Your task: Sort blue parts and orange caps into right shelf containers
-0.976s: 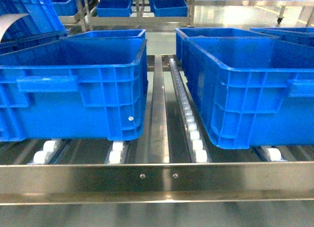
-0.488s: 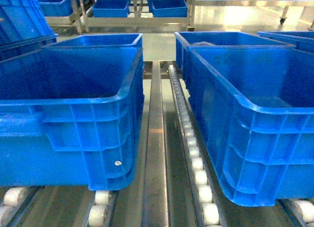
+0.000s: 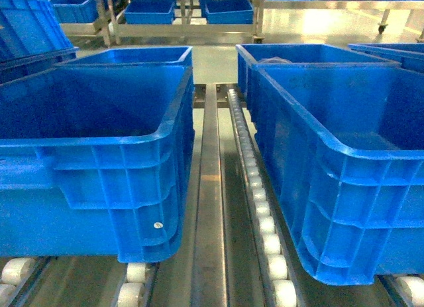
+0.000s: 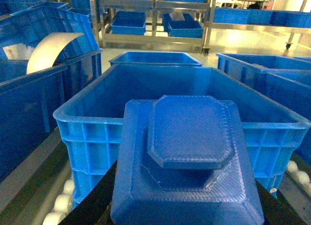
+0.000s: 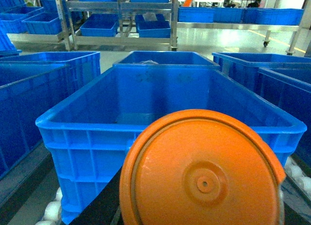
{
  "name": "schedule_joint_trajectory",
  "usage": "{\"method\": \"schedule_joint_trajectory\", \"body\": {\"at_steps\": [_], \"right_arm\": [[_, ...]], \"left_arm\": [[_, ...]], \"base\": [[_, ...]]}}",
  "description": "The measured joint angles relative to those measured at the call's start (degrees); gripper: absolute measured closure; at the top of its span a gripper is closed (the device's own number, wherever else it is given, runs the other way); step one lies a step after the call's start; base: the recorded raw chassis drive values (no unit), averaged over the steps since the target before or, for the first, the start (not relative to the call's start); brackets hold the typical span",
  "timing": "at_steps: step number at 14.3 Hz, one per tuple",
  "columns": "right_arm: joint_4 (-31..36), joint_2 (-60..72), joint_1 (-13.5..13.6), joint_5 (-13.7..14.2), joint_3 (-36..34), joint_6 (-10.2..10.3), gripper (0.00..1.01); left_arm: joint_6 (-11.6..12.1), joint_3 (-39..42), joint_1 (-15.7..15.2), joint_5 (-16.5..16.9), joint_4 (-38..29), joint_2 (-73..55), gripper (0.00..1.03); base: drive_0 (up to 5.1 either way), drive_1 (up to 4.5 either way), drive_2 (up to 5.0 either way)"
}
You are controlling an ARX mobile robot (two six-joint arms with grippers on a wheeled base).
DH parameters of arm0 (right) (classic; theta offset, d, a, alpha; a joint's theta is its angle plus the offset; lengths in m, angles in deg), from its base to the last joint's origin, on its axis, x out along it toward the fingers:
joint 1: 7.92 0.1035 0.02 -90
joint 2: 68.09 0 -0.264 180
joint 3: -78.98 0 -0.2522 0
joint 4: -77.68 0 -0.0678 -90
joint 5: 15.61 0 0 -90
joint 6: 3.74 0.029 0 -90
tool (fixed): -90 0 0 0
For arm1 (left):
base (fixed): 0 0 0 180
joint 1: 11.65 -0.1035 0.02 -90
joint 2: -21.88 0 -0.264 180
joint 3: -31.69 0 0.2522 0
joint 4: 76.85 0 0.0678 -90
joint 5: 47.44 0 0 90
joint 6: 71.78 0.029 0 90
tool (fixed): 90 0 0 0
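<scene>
Each hand shows in part, gripping an object. Ahead of each wrist sits a blue crate (image 4: 180,89) (image 5: 165,98) on the roller shelf (image 3: 265,221). Nearest the left wrist camera is a blue part (image 4: 187,157); nearest the right, an orange cap (image 5: 204,171).

Pale glossy floor (image 3: 311,25), bright glare far right. Steel racks (image 3: 182,28) at far end, holding more blue bins (image 3: 152,14). Near: steel roller track (image 3: 255,187) with white wheels and a flat steel rail (image 3: 211,187) running far to near. Far right, a caster (image 3: 381,28).
</scene>
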Motion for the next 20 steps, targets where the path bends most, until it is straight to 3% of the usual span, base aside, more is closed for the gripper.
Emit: {"method": "schedule_joint_trajectory", "body": {"at_steps": [20], "right_arm": [[0.0,0.0,0.0,0.0,0.0,0.0,0.58]], "left_arm": [[0.0,0.0,0.0,0.0,0.0,0.0,0.62]], "base": [[0.0,0.0,0.0]]}}
